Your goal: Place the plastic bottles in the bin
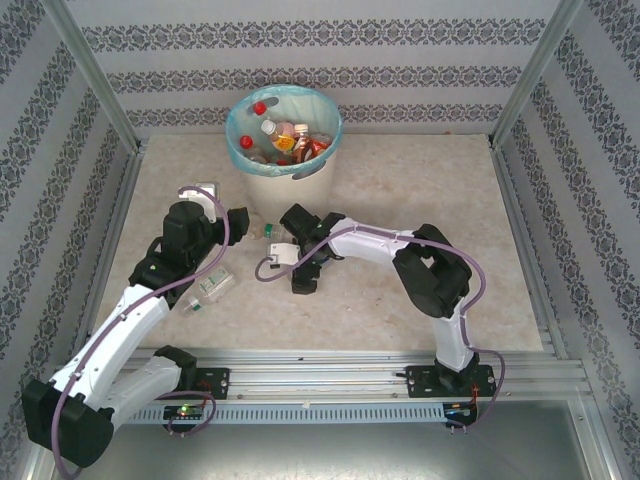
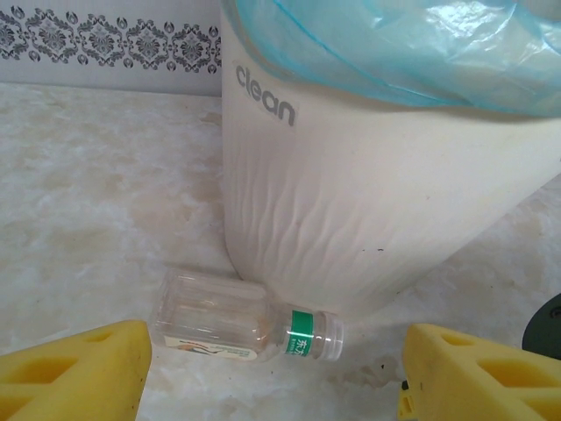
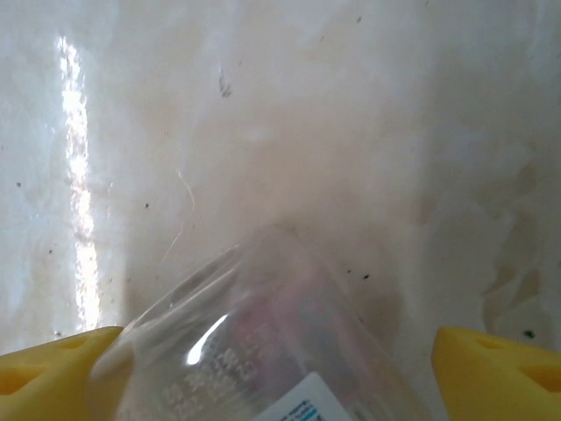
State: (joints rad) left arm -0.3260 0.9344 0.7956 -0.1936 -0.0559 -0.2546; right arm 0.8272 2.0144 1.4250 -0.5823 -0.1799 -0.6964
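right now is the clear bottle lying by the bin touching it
Cannot tell. In the left wrist view the bottle lies at the foot of the bin, its shoulder overlapping the wall's bottom edge; no gap or contact shows plainly.

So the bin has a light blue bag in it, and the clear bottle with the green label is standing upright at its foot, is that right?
Not quite. The clear bottle is lying on its side, not standing upright, as the left wrist view shows. The rest holds: it is at the foot of the bin, which has a light blue bag in it.
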